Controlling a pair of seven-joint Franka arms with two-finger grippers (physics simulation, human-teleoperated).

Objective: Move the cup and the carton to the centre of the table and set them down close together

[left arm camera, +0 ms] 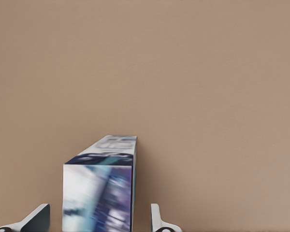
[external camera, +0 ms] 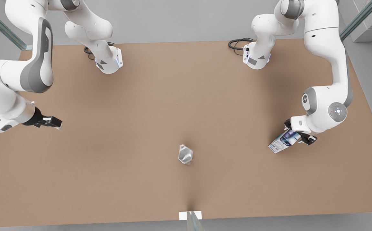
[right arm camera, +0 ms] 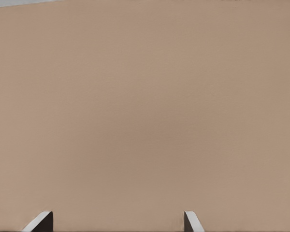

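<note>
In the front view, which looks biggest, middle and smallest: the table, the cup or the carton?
Largest to smallest:
1. The table, by far.
2. The carton, at the left gripper.
3. The cup, slightly smaller than the carton.

One tan desk carries two small items: a single silvery cup and a single white carton printed in blue and purple. Two white robot arms stand over it, each ending in one gripper, the left gripper and the right gripper. Each gripper has two fingers.
</note>
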